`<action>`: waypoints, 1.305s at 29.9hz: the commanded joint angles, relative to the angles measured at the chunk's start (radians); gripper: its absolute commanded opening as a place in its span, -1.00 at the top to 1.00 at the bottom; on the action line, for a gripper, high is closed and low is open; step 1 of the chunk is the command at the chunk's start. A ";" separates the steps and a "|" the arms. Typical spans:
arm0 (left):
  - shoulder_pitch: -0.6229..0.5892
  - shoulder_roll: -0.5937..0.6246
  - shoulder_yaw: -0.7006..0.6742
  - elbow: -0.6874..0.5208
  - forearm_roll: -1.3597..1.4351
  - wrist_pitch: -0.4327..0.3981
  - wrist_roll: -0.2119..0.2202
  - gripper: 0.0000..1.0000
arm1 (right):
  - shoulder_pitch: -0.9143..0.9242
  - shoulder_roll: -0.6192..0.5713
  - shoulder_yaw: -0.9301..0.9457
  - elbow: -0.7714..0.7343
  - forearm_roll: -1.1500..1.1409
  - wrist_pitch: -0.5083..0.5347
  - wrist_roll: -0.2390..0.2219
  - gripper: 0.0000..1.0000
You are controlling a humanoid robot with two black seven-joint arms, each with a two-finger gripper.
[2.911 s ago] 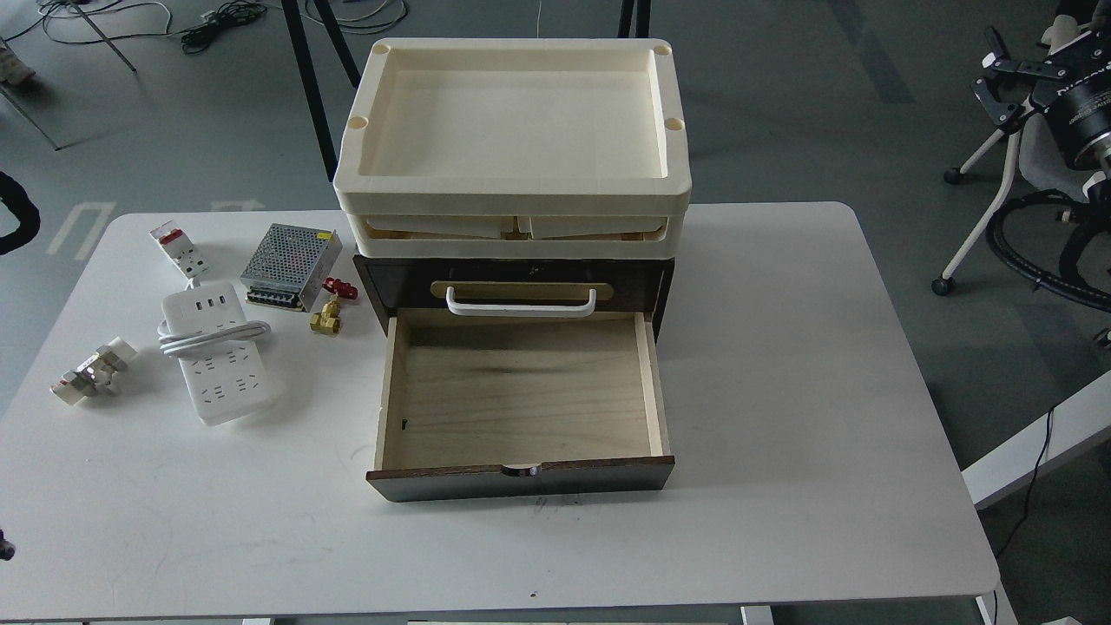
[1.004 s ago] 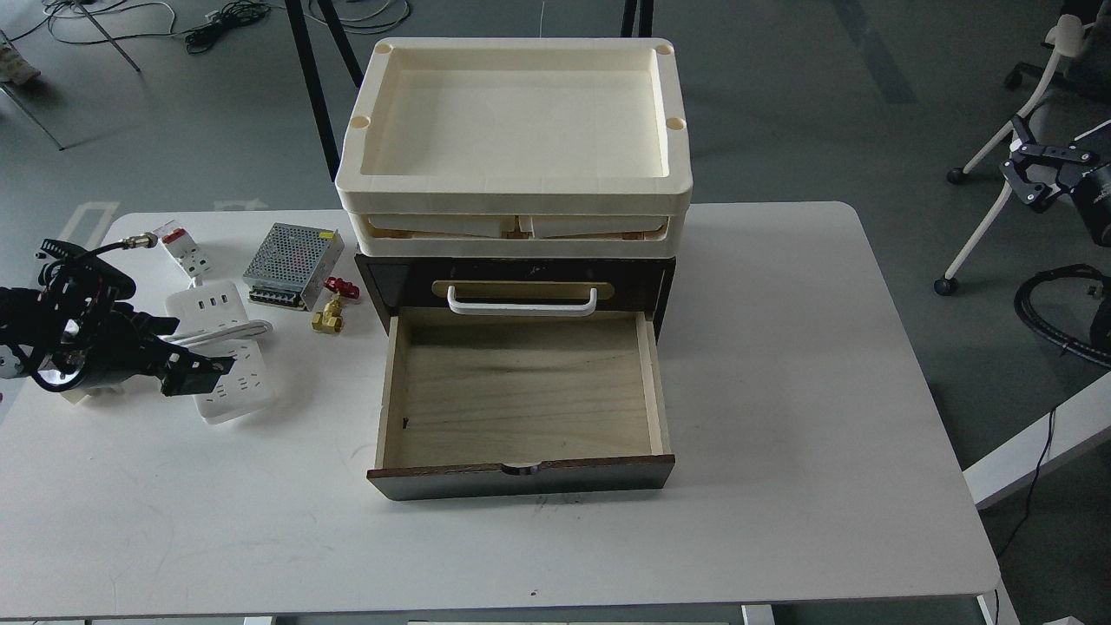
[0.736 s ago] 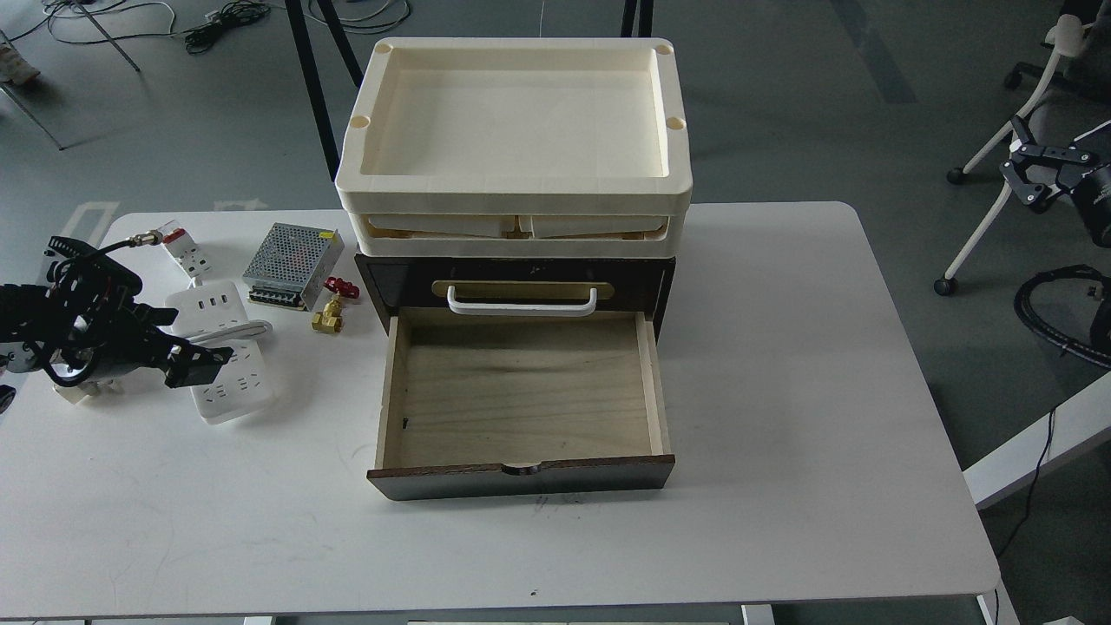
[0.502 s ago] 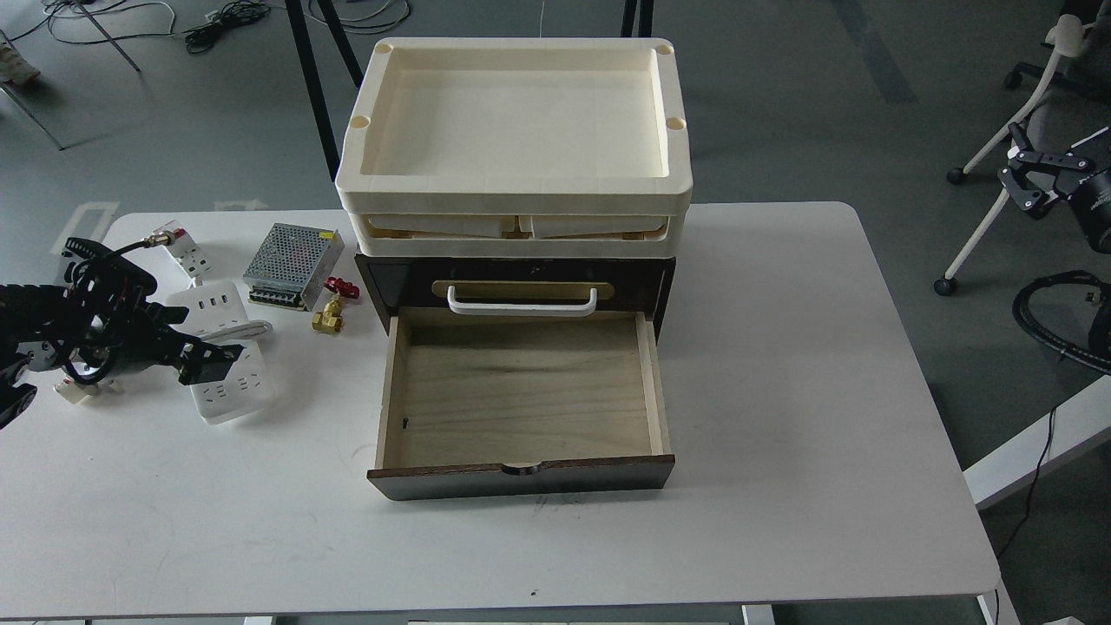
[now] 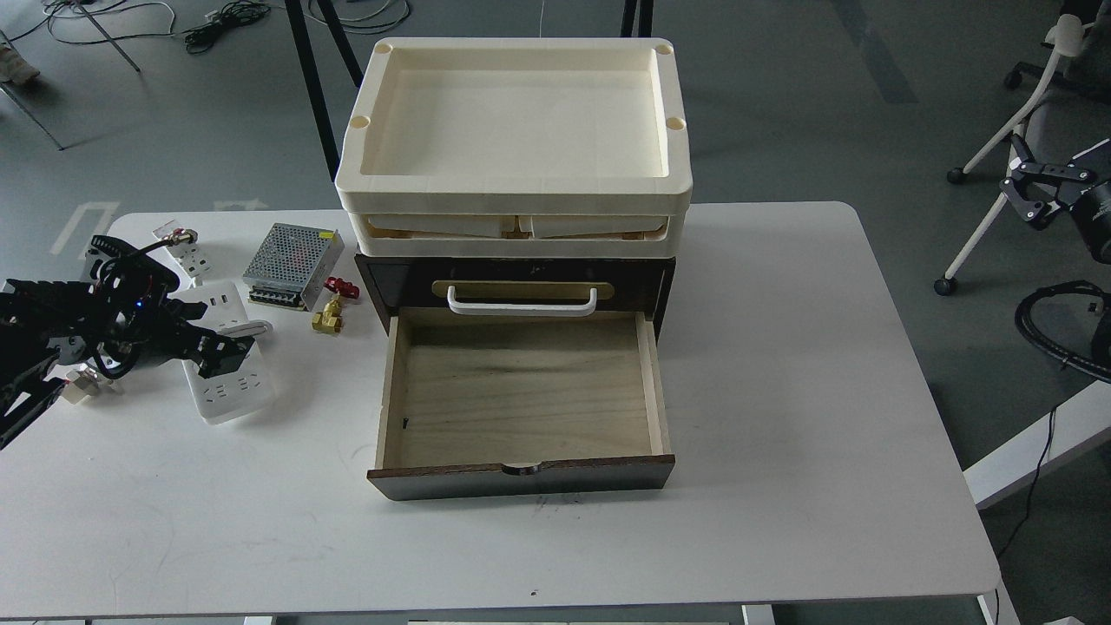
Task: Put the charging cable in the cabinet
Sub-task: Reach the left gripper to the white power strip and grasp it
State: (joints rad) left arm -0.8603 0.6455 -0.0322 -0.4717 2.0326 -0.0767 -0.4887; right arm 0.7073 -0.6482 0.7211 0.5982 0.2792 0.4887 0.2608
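Bright, even overhead light; sharp focus throughout. Soft shadows inside the drawer and beneath the trays. Mild glare across the counter.

Cabinet at frame centre, drawer pulled out; left gripper over charging cable at left; right gripper at far right edge.

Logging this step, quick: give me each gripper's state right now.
Left gripper: over the charging cable, open or shut cannot be told.
Right gripper: open, empty, off the table.
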 commanded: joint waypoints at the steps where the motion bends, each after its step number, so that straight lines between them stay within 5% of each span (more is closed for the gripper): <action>1: -0.002 -0.027 0.018 0.045 -0.002 0.037 0.000 -0.40 | -0.006 -0.001 0.001 0.000 0.000 0.000 0.000 -1.00; 31: 0.009 -0.058 0.064 0.101 -0.038 0.087 0.000 -0.14 | -0.026 -0.001 0.001 0.000 0.001 0.000 0.001 -1.00; 39: 0.009 -0.058 0.107 0.101 -0.040 0.087 0.000 0.06 | -0.028 -0.001 0.001 0.000 0.002 0.000 0.001 -1.00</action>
State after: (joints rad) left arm -0.8510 0.5876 0.0702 -0.3713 1.9927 0.0108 -0.4887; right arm 0.6796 -0.6490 0.7225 0.5976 0.2805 0.4887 0.2623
